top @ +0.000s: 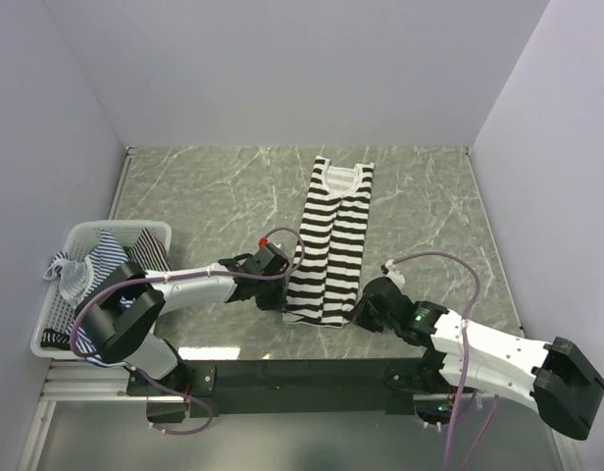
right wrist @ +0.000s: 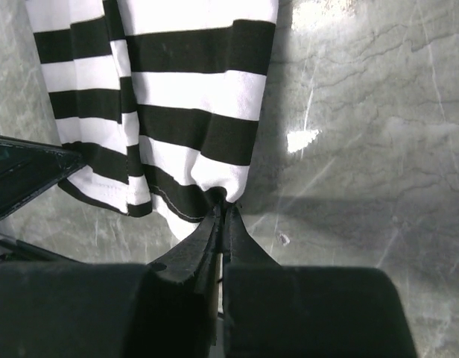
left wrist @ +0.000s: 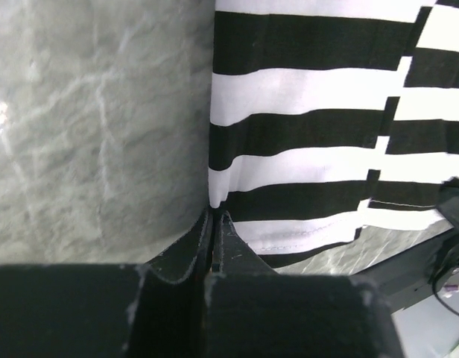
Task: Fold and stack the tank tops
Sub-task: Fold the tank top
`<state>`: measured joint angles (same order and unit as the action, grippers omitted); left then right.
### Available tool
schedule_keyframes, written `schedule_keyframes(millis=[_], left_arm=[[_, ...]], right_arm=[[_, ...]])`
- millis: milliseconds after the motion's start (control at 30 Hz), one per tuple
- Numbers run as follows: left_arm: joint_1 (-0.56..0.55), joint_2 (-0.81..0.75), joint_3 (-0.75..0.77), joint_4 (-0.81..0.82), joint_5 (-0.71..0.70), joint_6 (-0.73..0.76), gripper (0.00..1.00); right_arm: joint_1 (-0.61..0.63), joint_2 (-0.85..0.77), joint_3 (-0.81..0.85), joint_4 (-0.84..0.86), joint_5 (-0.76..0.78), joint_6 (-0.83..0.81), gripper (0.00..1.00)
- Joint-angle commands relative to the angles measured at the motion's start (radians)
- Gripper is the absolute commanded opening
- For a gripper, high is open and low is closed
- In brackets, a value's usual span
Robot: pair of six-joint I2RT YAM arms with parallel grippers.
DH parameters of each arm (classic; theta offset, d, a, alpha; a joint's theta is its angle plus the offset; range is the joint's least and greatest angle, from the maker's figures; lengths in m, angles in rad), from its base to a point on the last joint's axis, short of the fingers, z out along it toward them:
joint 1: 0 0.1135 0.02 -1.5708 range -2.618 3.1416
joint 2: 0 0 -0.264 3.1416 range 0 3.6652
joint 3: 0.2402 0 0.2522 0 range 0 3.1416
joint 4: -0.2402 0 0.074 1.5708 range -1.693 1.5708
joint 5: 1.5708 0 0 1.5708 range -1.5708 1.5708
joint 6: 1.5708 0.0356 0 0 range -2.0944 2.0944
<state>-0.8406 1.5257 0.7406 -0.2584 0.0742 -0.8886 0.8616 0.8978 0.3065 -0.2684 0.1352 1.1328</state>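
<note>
Currently the black-and-white tank top [top: 331,245] lies lengthwise on the table [top: 204,196], neckline at the far end. The left gripper [left wrist: 214,212] is closed, pinching the top's left edge near the hem. The right gripper [right wrist: 223,209] is closed too, pinching the right hem corner. Blue-striped tops [top: 111,253] sit bunched in the basket [top: 86,231] at the left.
</note>
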Motion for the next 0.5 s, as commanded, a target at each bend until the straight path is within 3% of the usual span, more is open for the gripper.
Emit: schedule_keyframes(millis=[0,267,467], left_arm=[[-0.015,-0.036,-0.015,-0.077,-0.022,-0.015,0.01],[-0.098,-0.088,-0.078,-0.12,-0.036,-0.098,0.01],[-0.19,-0.182,-0.118,-0.188,-0.042,-0.179,0.01]], right_arm=[[0.007,-0.043,0.017,-0.04,-0.002,0.007,0.0],[0.103,-0.105,0.0,-0.11,-0.017,0.08,0.0],[0.361,-0.123,0.057,-0.21,0.076,0.247,0.0]])
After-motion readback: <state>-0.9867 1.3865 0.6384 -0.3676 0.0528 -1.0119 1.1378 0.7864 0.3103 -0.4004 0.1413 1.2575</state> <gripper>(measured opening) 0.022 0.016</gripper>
